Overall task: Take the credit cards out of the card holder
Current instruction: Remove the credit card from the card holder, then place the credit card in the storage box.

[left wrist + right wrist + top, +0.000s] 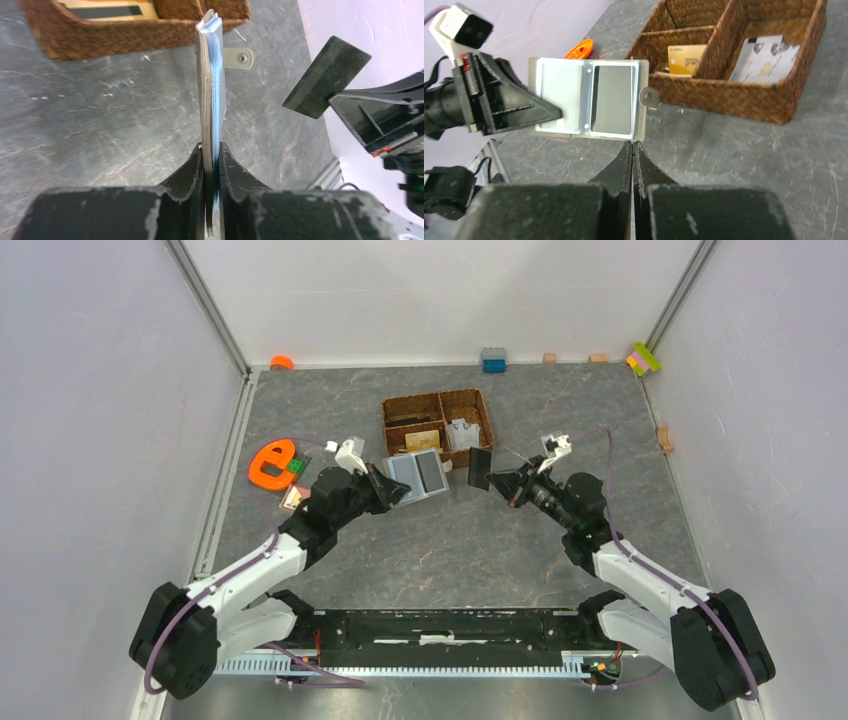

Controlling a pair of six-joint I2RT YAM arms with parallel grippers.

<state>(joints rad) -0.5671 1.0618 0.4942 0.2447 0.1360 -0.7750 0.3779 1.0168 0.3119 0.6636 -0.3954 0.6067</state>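
Grip status, near side first. Left gripper (212,152) is seen clamped almost shut on one edge of the card holder (574,95). The holder is held clear of the table (450,550), left of centre, opened flat, with its silvery inside faces turned toward the right arm. Right gripper (632,146) is fully closed. In the top and left wrist views a dark card (325,75) is pinched at its fingertips, apart from the holder and just to its right. In the right wrist view this card lies edge-on and cannot be made out.

A dark rectangle is noted in the holder's half beside the tab (649,96). Whether it is a further card or a bare face cannot be told.

Step in hand is judged to be delivery of the extracted card. Just beyond the holder sits the woven basket (724,97), with an orange-tan card (686,59) lying in its near-left compartment.

Recommended handling:
- The dark card should be raised above the basket rim before it is carried farther, so that its lower edge is not caught on the weave.
- The swing should be made slowly, since only a narrow edge appears to be pinched.
- The holder should be passed with clearance.
- The jaws should be opened only once the card is wholly over a compartment.
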